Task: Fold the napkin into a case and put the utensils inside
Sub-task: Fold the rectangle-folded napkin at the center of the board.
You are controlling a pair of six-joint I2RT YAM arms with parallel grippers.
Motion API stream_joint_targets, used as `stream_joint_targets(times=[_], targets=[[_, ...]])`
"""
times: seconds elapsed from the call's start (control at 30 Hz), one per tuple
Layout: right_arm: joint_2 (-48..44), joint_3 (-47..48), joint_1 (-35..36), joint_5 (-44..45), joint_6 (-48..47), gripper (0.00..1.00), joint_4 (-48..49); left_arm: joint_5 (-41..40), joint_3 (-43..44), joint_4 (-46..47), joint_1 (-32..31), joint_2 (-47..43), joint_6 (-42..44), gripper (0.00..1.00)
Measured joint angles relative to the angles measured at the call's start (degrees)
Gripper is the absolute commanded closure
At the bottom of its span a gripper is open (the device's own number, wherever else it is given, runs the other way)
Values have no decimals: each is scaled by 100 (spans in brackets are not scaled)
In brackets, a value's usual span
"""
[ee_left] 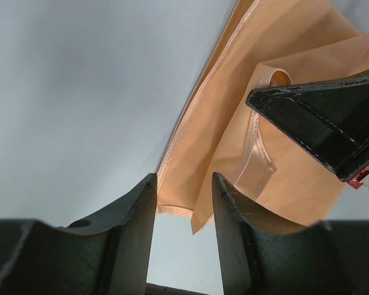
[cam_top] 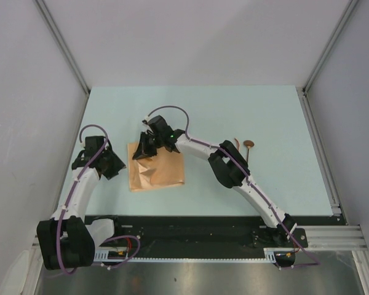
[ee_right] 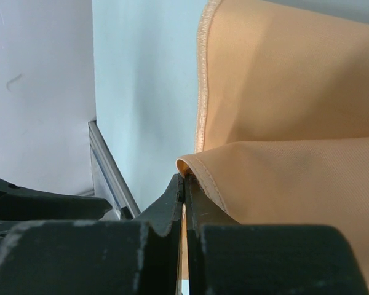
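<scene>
Left gripper (cam_top: 115, 166) hovering just beside napkin (cam_top: 166, 172), jaws standing apart, gripping nothing. Napkin lying left of surface (cam_top: 264, 117) centre, partly folded. Right gripper (cam_top: 140, 150) lifting a fold near its far-left corner, jaws clamping hem. Utensils (cam_top: 246, 149) lying right of centre.

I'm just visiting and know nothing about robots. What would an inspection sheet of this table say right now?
Surface: pale blue-green table.
Job's things: peach napkin partly folded and rumpled; two utensils lying apart from it, to its right.
Clutter: nothing seen.
Jaws: left jaws open, empty, beside the napkin's left edge; right jaws shut on a napkin fold.
Cables: purple cables loop along both arms.
Surroundings: grey walls, metal rail.
</scene>
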Motion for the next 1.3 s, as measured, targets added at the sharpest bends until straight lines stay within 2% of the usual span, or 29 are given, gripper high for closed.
stream_joint_targets(times=[0.27,0.37,0.57,0.6,0.7,0.83,0.87,0.93,0.97,1.13,1.23,1.3], targets=[[275,234,9,-103,140,100,131,2,-57,0,0,-2,-24,54],[367,264,9,-109,151,96,129,4,-57,0,0,-22,-26,54],[474,442,9,-129,146,78,92,7,-61,0,0,-81,-26,55],[490,487,9,-136,146,69,81,7,-61,0,0,-81,-26,55],[570,721,9,-164,138,57,31,7,-61,0,0,-96,-26,54],[595,911,7,-302,120,52,-68,4,-59,-33,4,-203,-22,54],[584,922,2,-323,107,46,-90,4,-59,-44,4,-240,-22,54],[527,883,-37,-350,26,41,-232,33,-57,-46,7,-319,-2,55],[450,800,-48,-369,-24,37,-282,68,-48,-42,7,-352,24,55],[-293,210,-210,-420,-507,29,-739,584,63,146,9,-236,197,60],[-1399,-1038,-483,-402,-839,39,-706,822,382,197,-170,216,334,64],[-2002,-1744,-748,-474,-960,41,-527,857,651,216,-407,490,417,64]])
